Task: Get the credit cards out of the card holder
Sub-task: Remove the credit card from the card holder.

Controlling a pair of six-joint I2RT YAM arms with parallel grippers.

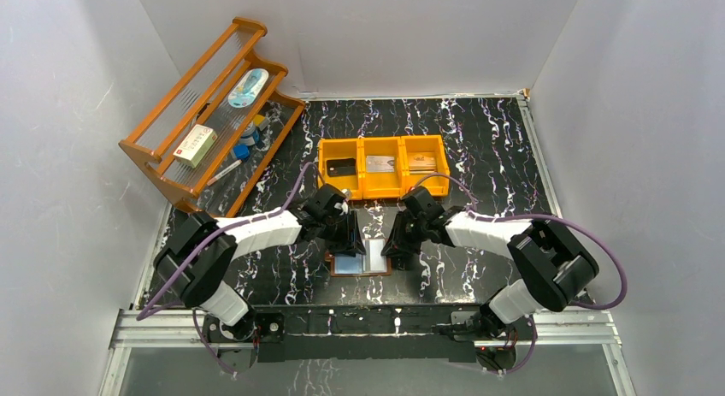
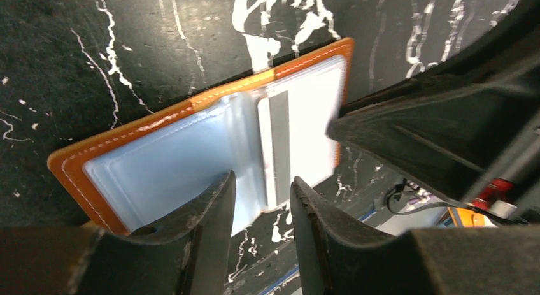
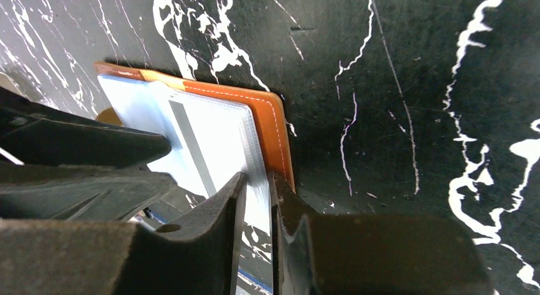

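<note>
The brown card holder lies open flat on the black marbled table, between both grippers. A white credit card with a grey stripe sits in its right clear pocket, the same card showing in the right wrist view. My left gripper is open, its fingers straddling the holder's near edge by the middle fold. My right gripper stands over the holder's right edge with only a narrow gap between its fingers. The pocket's ribbed rim shows in that gap. Black, silvery and tan cards lie in the bin.
An orange three-compartment bin stands just behind the holder, close to both wrists. A wooden rack with a white-and-red box and small items sits at the back left. White walls close in the table on three sides.
</note>
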